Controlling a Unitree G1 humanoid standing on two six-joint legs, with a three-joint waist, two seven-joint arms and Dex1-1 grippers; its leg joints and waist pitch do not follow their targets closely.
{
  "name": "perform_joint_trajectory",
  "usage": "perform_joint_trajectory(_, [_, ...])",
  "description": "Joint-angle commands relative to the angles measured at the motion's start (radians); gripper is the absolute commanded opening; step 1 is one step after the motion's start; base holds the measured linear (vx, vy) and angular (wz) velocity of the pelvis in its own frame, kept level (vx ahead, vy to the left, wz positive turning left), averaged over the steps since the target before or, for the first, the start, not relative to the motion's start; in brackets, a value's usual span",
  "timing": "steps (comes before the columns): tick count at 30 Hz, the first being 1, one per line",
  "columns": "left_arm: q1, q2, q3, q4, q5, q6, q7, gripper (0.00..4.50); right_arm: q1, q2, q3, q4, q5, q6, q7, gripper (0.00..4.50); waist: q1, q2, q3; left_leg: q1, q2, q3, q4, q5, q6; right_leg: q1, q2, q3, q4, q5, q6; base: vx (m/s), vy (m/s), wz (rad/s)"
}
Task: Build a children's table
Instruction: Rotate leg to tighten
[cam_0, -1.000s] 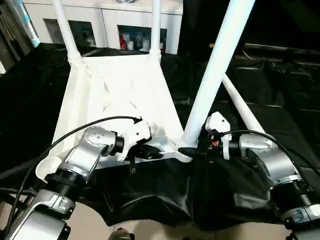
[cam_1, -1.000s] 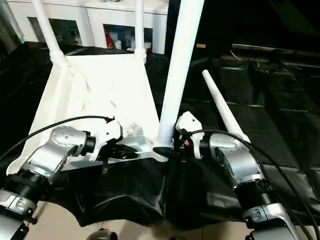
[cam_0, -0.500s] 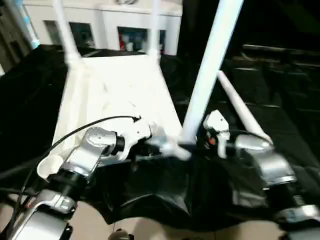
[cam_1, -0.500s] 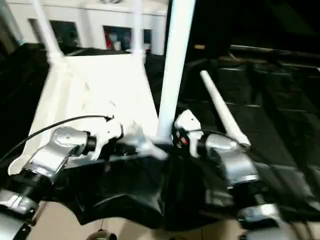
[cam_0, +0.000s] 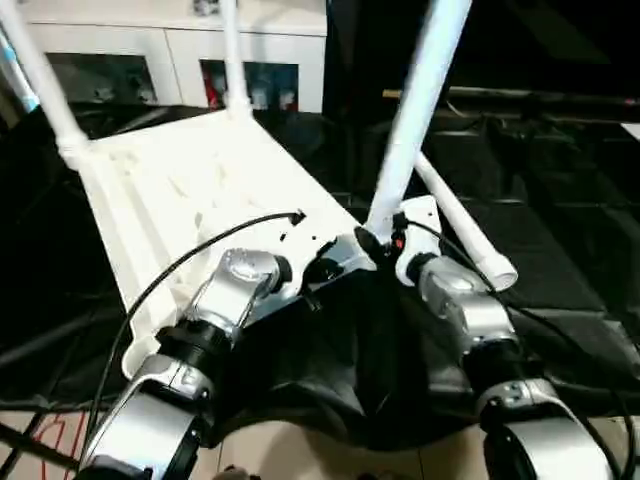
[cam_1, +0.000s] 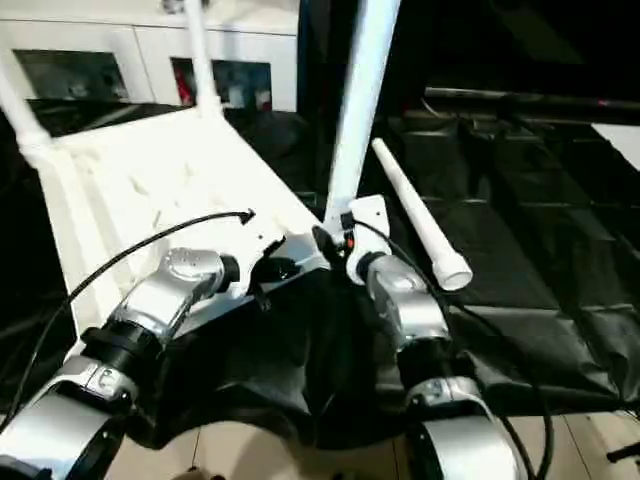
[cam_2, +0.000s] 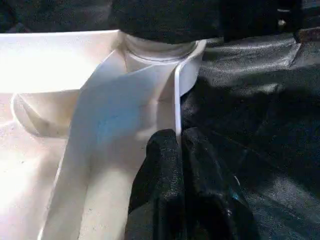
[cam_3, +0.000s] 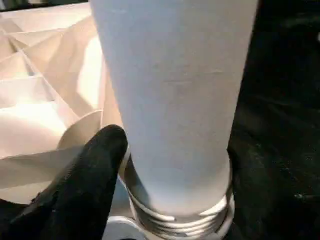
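Left gripper (cam_2: 182, 165) pinched shut on the thin rim of the upturned tabletop (cam_0: 180, 190), just beside the near corner socket; right gripper (cam_0: 385, 248) at the base of the third leg (cam_0: 415, 110), one finger (cam_3: 82, 175) against it, whether clasped I cannot tell; threads visible, so keep the leg upright while turning; both forearms converge on that corner; spare leg (cam_0: 465, 230) on the black cloth (cam_0: 560, 250).
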Motion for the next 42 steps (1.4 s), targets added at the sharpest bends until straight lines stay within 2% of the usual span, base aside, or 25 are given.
perform_joint_trajectory(1, [-0.019, -0.022, -0.027, -0.070, -0.029, -0.070, -0.056, 0.00, 0.007, 0.024, 0.086, 0.009, -0.006, 0.025, 0.088, 3.73, 0.005, 0.003, -0.069, 0.013, 0.024, -0.021, -0.074, -0.324, 0.008, 0.045, -0.061, 0.047, -0.087, -0.375, -0.150, 0.000, 0.000, 0.00])
perform_joint_trajectory(4, [0.003, 0.013, -0.043, -0.092, -0.029, -0.099, -0.113, 0.00, 0.013, -0.037, 0.135, 0.001, -0.056, -0.017, 0.144, 3.89, 0.007, 0.004, -0.071, 0.016, 0.026, -0.018, -0.072, -0.311, 0.010, 0.043, -0.060, 0.050, -0.082, -0.333, -0.170, 0.000, 0.000, 0.00])
perform_joint_trajectory(5, [0.013, 0.027, -0.044, -0.103, -0.032, -0.100, -0.137, 0.00, 0.021, -0.064, 0.154, -0.011, -0.069, -0.029, 0.191, 3.89, 0.012, 0.002, -0.073, 0.012, 0.027, -0.019, -0.072, -0.289, 0.013, 0.049, -0.062, 0.050, -0.076, -0.303, -0.180, 0.000, 0.000, 0.00])
perform_joint_trajectory(10, [0.040, 0.067, -0.046, -0.135, -0.053, -0.126, -0.220, 0.00, 0.056, -0.138, 0.182, -0.091, -0.056, -0.029, 0.359, 3.89, 0.027, 0.004, -0.074, 0.012, 0.030, -0.014, -0.070, -0.238, 0.037, 0.051, -0.061, 0.054, -0.064, -0.214, -0.205, 0.000, 0.000, 0.00])
perform_joint_trajectory(12, [0.068, 0.104, -0.053, -0.174, -0.080, -0.139, -0.306, 0.00, 0.082, -0.194, 0.198, -0.149, -0.035, -0.031, 0.472, 3.89, 0.038, 0.005, -0.072, 0.015, 0.032, -0.013, -0.070, -0.252, 0.036, 0.052, -0.062, 0.054, -0.066, -0.228, -0.203, 0.000, 0.000, 0.00])
perform_joint_trajectory(14, [0.076, 0.116, -0.056, -0.186, -0.087, -0.143, -0.331, 0.00, 0.088, -0.208, 0.200, -0.163, -0.024, -0.025, 0.500, 3.89, 0.040, 0.005, -0.071, 0.017, 0.033, -0.013, -0.073, -0.260, 0.033, 0.050, -0.060, 0.053, -0.067, -0.241, -0.201, 0.000, 0.000, 0.00])
perform_joint_trajectory(15, [0.096, 0.147, -0.066, -0.215, -0.097, -0.144, -0.387, 0.00, 0.100, -0.240, 0.207, -0.198, 0.008, -0.009, 0.570, 3.89, 0.040, 0.009, -0.069, 0.017, 0.033, -0.014, -0.074, -0.278, 0.027, 0.049, -0.061, 0.053, -0.069, -0.268, -0.199, 0.000, 0.000, 0.00])
perform_joint_trajectory(17, [0.113, 0.178, -0.070, -0.238, -0.106, -0.140, -0.437, 0.00, 0.116, -0.270, 0.214, -0.240, 0.036, 0.010, 0.641, 3.89, 0.045, 0.009, -0.069, 0.020, 0.037, -0.014, -0.074, -0.296, 0.025, 0.049, -0.061, 0.054, -0.070, -0.287, -0.191, 0.000, 0.000, 0.00])
perform_joint_trajectory(20, [0.120, 0.195, -0.069, -0.245, -0.109, -0.141, -0.464, 0.00, 0.126, -0.287, 0.222, -0.267, 0.044, 0.020, 0.689, 3.89, 0.047, 0.010, -0.066, 0.022, 0.037, -0.013, -0.076, -0.312, 0.018, 0.043, -0.060, 0.054, -0.073, -0.307, -0.189, 0.000, 0.000, 0.00])
perform_joint_trajectory(21, [0.121, 0.199, -0.068, -0.244, -0.108, -0.143, -0.468, 0.00, 0.128, -0.292, 0.226, -0.271, 0.042, 0.021, 0.701, 3.63, 0.048, 0.009, -0.066, 0.021, 0.036, -0.013, -0.076, -0.315, 0.016, 0.044, -0.060, 0.054, -0.074, -0.316, -0.187, 0.000, 0.000, 0.00])
perform_joint_trajectory(23, [0.124, 0.214, -0.073, -0.249, -0.112, -0.139, -0.490, 0.00, 0.135, -0.303, 0.241, -0.283, 0.028, 0.028, 0.723, 3.63, 0.047, 0.007, -0.066, 0.019, 0.035, -0.016, -0.077, -0.314, 0.009, 0.044, -0.062, 0.054, -0.075, -0.339, -0.177, 0.000, 0.000, 0.00])
perform_joint_trajectory(26, [0.129, 0.221, -0.073, -0.257, -0.116, -0.137, -0.502, 0.00, 0.138, -0.307, 0.254, -0.290, 0.022, 0.030, 0.731, 3.27, 0.048, 0.004, -0.067, 0.019, 0.035, -0.015, -0.076, -0.305, 0.006, 0.044, -0.062, 0.055, -0.074, -0.330, -0.177, 0.000, 0.000, 0.00])
perform_joint_trajectory(34, [0.131, 0.216, -0.065, -0.257, -0.110, -0.129, -0.484, 0.00, 0.146, -0.298, 0.262, -0.292, 0.020, 0.041, 0.722, 2.76, 0.049, 0.002, -0.069, 0.017, 0.033, -0.014, -0.074, -0.278, 0.014, 0.046, -0.063, 0.055, -0.070, -0.308, -0.182, 0.000, 0.000, 0.00])
perform_joint_trajectory(37, [0.123, 0.201, -0.054, -0.236, -0.100, -0.124, -0.437, 0.00, 0.147, -0.274, 0.243, -0.271, 0.026, 0.046, 0.677, 2.71, 0.048, 0.002, -0.067, 0.018, 0.033, -0.015, -0.075, -0.285, 0.011, 0.044, -0.063, 0.054, -0.074, -0.336, -0.173, 0.000, 0.000, 0.00])
perform_joint_trajectory(40, [0.093, 0.154, -0.024, -0.192, -0.085, -0.097, -0.323, 0.00, 0.130, -0.209, 0.194, -0.203, 0.018, 0.052, 0.525, 2.69, 0.043, 0.001, -0.065, 0.019, 0.032, -0.017, -0.076, -0.303, -0.005, 0.041, -0.065, 0.054, -0.078, -0.369, -0.168, 0.000, 0.000, 0.00])
perform_joint_trajectory(41, [0.078, 0.132, -0.012, -0.171, -0.077, -0.089, -0.269, 0.00, 0.122, -0.187, 0.180, -0.180, 0.019, 0.062, 0.480, 2.69, 0.039, -0.002, -0.064, 0.019, 0.029, -0.018, -0.076, -0.317, -0.011, 0.042, -0.066, 0.051, -0.084, -0.408, -0.154, 0.000, 0.000, 0.00])
perform_joint_trajectory(42, [0.068, 0.119, -0.005, -0.158, -0.073, -0.081, -0.237, 0.00, 0.119, -0.173, 0.173, -0.168, 0.020, 0.064, 0.456, 2.68, 0.033, -0.002, -0.064, 0.021, 0.028, -0.019, -0.076, -0.324, -0.015, 0.040, -0.066, 0.051, -0.085, -0.434, -0.145, 0.000, 0.000, 0.00])
